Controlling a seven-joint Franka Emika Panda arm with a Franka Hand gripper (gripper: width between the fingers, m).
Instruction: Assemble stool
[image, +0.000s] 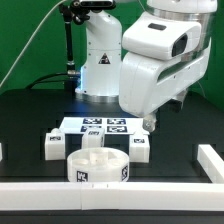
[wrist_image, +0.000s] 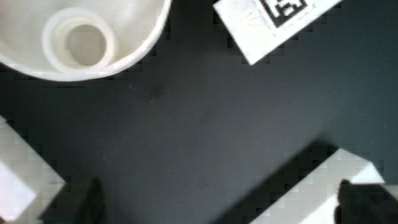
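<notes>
My jaws stand wide apart, w/ black table (wrist_image: 196, 120) & part of a white piece btwn them in the wrist view. My gripper (image: 150, 123) hangs low over the table at the exterior view's right, just off the marker board (image: 100, 127). The seat (image: 98, 166) sits upside down up front, clear of me. Legs lie loose behind it: left leg (image: 55, 147) at the exterior view's left, mid leg (image: 90, 141) btwn seat & board, right leg (image: 140, 148) just below my gripper.
</notes>
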